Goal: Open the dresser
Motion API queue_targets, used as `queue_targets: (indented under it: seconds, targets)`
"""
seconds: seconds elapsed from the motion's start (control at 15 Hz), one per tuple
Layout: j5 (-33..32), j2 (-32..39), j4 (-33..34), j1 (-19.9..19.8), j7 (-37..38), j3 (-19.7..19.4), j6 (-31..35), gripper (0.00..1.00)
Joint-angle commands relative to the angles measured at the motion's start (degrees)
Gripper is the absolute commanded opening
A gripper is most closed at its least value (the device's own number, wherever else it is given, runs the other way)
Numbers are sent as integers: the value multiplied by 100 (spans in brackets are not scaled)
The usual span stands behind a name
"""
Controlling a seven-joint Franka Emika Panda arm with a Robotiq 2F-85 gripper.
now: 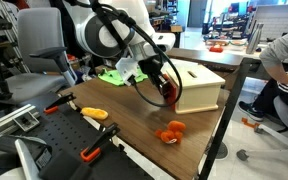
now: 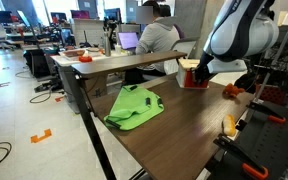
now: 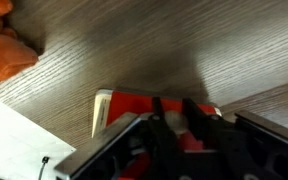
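The dresser (image 1: 202, 84) is a small pale-wood box with a dark slot in its top, standing on the wooden table; it also shows in an exterior view (image 2: 192, 76). Its orange-red drawer front (image 3: 134, 104) fills the lower wrist view. My gripper (image 1: 165, 90) is pressed against that front, as an exterior view (image 2: 197, 70) also shows. In the wrist view the gripper (image 3: 174, 105) has its fingers drawn close together around a small pale handle on the drawer front. How far the drawer stands out is hard to tell.
A small orange toy (image 1: 171, 132) lies near the table's edge and shows in the wrist view (image 3: 6, 50). A green sheet (image 2: 134, 106) lies on the table (image 2: 174, 125). Orange-handled clamps (image 1: 95, 114) sit by the robot's base. A seated person (image 2: 160, 34) is behind the table.
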Motion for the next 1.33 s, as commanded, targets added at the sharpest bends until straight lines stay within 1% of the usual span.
queue_targets:
  seconds: [0.0,0.53,0.87,1.13,1.2,1.27]
  targets:
    - [-111,-192,-342,150,-246,13,-359,7]
    - [-398,-464,-622,137,-487,80,-702,7]
    - [-638,-573,-749,143,-494,79,-779,7]
    - [-701,-574,-767,168,-476,41,-795,7]
    - [-704,-581,-772,154,-478,54,-795,52]
    - [-725,-585,-775,128,-494,81,-819,53]
